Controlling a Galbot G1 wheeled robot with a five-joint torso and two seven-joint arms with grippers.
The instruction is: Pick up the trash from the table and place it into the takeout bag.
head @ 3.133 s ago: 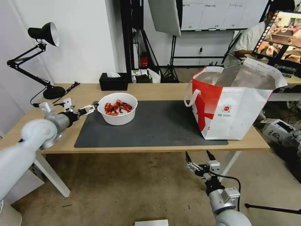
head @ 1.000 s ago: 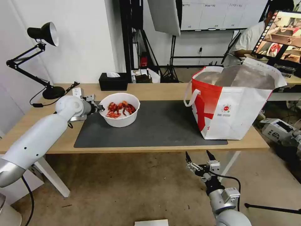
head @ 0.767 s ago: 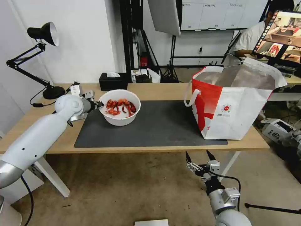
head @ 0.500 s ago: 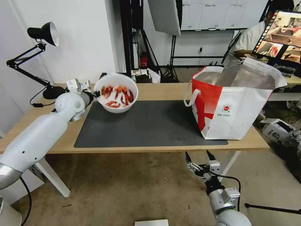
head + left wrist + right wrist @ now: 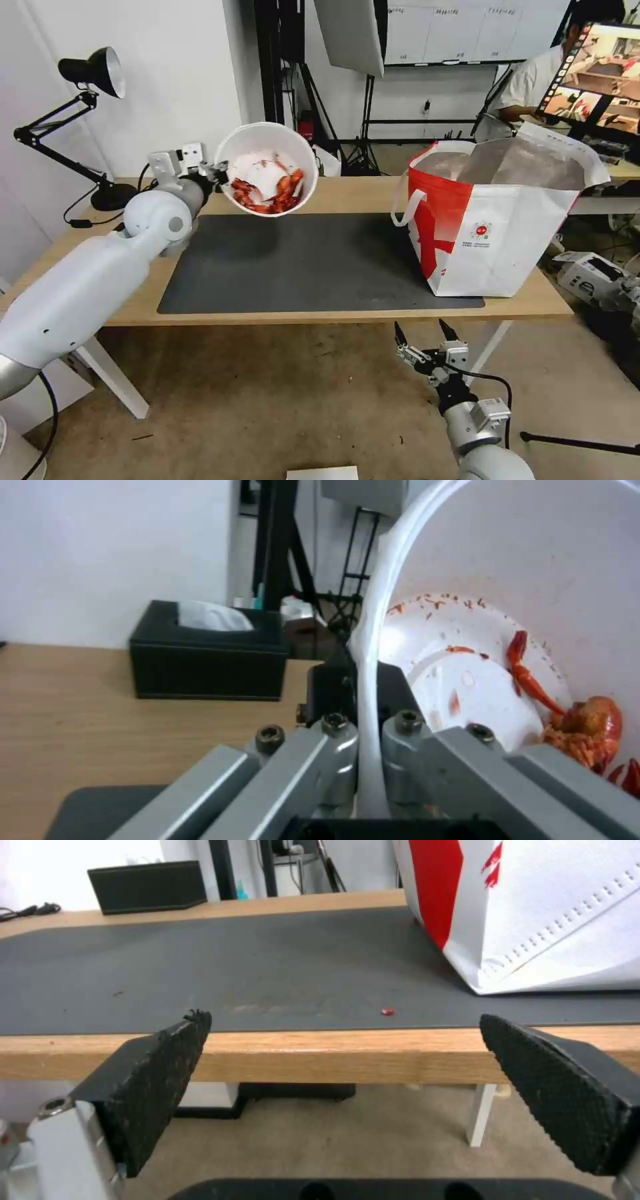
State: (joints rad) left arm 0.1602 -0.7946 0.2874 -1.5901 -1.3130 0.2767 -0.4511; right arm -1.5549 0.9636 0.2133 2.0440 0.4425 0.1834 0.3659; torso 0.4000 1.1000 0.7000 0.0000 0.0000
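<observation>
Since the picture half a second back, the white bowl [image 5: 267, 169] has risen from just above the dark grey mat [image 5: 320, 263] to hang well clear of the table [image 5: 360, 190], and it has tipped so its open mouth faces the head camera. The red crayfish shells [image 5: 280, 193] have slid down to the lower side of the bowl.

At the left of the head view stands a black desk lamp [image 5: 90, 70] on the table's far corner. The left arm reaches up from there, and the left gripper [image 5: 215, 172] pinches the bowl's rim on its left side; in the left wrist view its fingers [image 5: 337, 760] press on either side of the thin white wall, with the black tissue box [image 5: 210, 650] on the tabletop behind.

Further right, the takeout bag [image 5: 497, 220] stands upright at the right end of the mat, its mouth open and the silver lining showing. It is well apart from the bowl.

Below the table's front edge, the right gripper [image 5: 421, 333] hangs over the floor, its fingers spread wide and holding nothing. In the right wrist view a tiny red scrap [image 5: 387, 1012] lies on the mat near the bag.
</observation>
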